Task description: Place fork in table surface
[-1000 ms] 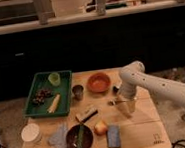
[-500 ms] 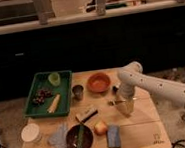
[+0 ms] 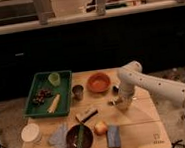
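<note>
My gripper [image 3: 120,104] hangs low over the light wooden table surface [image 3: 142,125], right of centre and just below the orange bowl [image 3: 98,82]. A small thin dark piece, seemingly the fork [image 3: 111,102], shows at the gripper's left side, close to the tabletop. I cannot tell whether it is held or lying on the wood. The white arm [image 3: 152,84] reaches in from the right.
A green tray [image 3: 34,109] with a green cup and food stands at the left. A metal cup [image 3: 78,91], a wrapped bar [image 3: 86,114], a dark bowl with a green stick [image 3: 79,138], a round fruit [image 3: 100,128], a blue sponge [image 3: 113,136], a cloth [image 3: 58,138] and a white lidded cup [image 3: 30,132] crowd the front left.
The arm has shifted slightly to the left and the gripper stays low over the same spot. Nothing else has moved.
</note>
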`<state>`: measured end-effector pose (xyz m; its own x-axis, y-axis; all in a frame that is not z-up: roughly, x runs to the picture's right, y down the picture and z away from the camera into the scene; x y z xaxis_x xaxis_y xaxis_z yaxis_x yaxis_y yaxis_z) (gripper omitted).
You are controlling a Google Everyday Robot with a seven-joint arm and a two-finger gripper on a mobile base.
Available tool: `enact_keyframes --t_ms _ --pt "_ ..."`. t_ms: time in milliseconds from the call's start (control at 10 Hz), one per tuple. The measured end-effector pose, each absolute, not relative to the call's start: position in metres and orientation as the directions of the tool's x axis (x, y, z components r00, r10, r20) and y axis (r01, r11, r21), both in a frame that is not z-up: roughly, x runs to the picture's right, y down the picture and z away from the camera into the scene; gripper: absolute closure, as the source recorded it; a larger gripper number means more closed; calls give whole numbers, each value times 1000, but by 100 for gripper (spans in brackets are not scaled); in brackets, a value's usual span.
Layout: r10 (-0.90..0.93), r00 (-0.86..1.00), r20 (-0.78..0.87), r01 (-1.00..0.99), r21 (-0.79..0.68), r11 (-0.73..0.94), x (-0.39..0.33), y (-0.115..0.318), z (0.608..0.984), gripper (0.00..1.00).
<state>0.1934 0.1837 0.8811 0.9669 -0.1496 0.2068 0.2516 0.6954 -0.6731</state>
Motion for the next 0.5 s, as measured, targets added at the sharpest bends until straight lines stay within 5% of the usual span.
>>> enact_keyframes --t_ms 300,500 --pt "-148 967 206 250 -679 691 194 185 880 96" --pt "-147 968 203 247 -680 691 196 185 880 100"
